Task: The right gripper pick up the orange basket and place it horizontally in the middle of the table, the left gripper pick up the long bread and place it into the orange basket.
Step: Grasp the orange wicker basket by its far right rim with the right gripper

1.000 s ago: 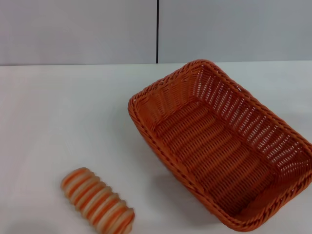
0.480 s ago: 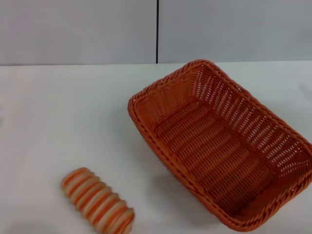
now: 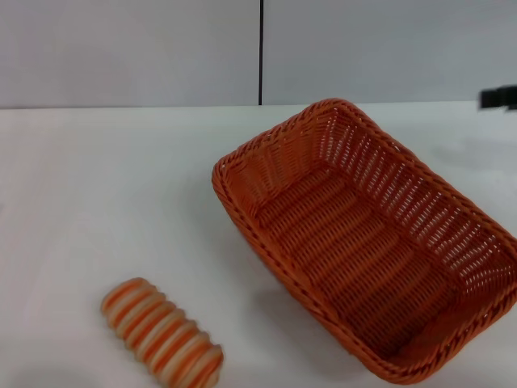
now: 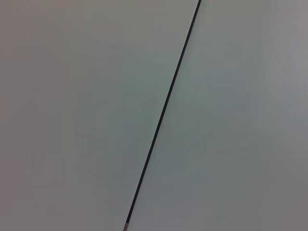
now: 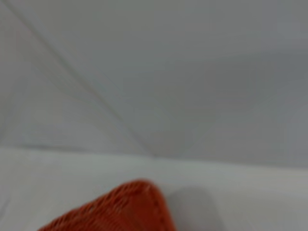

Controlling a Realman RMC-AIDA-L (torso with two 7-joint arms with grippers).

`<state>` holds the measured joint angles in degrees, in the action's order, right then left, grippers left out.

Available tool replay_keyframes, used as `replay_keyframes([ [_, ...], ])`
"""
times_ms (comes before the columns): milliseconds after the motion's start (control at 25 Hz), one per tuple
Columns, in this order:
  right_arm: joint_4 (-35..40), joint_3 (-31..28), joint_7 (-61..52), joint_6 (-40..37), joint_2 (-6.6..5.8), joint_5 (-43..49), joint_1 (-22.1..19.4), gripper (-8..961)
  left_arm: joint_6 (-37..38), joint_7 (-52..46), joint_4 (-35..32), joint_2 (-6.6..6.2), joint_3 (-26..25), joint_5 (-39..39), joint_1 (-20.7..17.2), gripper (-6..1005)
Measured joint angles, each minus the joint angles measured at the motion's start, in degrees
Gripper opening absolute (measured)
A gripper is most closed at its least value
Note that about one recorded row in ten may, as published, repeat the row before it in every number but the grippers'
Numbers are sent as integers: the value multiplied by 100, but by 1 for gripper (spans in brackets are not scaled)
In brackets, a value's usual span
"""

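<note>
The orange basket lies empty on the right half of the white table, set at a diagonal with one corner toward the back; that corner also shows in the right wrist view. The long bread, striped orange and cream, rests near the table's front left. A black tip of my right gripper pokes in at the right edge, above and behind the basket, touching nothing. My left gripper is out of view.
A light grey wall with a thin black vertical seam stands behind the table; the left wrist view shows only that wall and the seam. Bare tabletop spreads left of the basket and behind the bread.
The black tip of my right gripper has come into the head view at the right edge. Basket and bread have not moved.
</note>
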<state>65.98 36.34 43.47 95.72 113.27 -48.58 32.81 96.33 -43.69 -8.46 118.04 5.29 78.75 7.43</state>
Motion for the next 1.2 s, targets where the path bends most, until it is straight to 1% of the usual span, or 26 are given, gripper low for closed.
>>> replay_keyframes([
  [80,-417,101,-27,-58,-40,232,226,721,53,1,9,6,6,0,-80,710],
  [120,-564,130,-39,-117,-41,398,330,721,74,1,12,6,9,0,-114,710],
  [160,-775,162,-46,-225,-5,740,498,721,99,-2,17,8,10,0,-161,710],
  [200,-775,162,-46,-225,-5,740,498,721,99,-2,17,8,10,0,-161,710],
  [240,-942,187,-35,-308,42,984,649,721,104,-4,17,8,10,-1,-181,710],
  [320,-1018,223,-20,-331,54,1026,704,721,107,-5,20,8,10,-1,-204,710],
  [360,-1155,347,-9,-368,64,1045,780,721,107,-5,20,8,10,-1,-204,710],
  [400,-1155,347,-9,-368,64,1045,780,721,111,-19,25,9,10,-1,-223,710],
  [520,-1278,606,-11,-435,96,1051,832,720,148,-12,65,15,9,-1,-226,710],
  [560,-1310,724,-11,-447,146,1045,844,720,174,-3,93,17,8,-1,-225,710],
  [600,-1310,724,-11,-447,146,1045,844,720,174,-3,93,17,8,-1,-225,710],
  [640,-1331,799,-11,-468,193,1046,861,720,183,-2,100,17,8,0,-225,710],
  [760,-1442,948,-33,-563,227,1057,904,720,200,-1,99,15,9,-1,-223,710],
  [1200,-1879,1179,-83,-1030,289,1065,986,719,138,15,99,21,16,-1,-177,711],
])
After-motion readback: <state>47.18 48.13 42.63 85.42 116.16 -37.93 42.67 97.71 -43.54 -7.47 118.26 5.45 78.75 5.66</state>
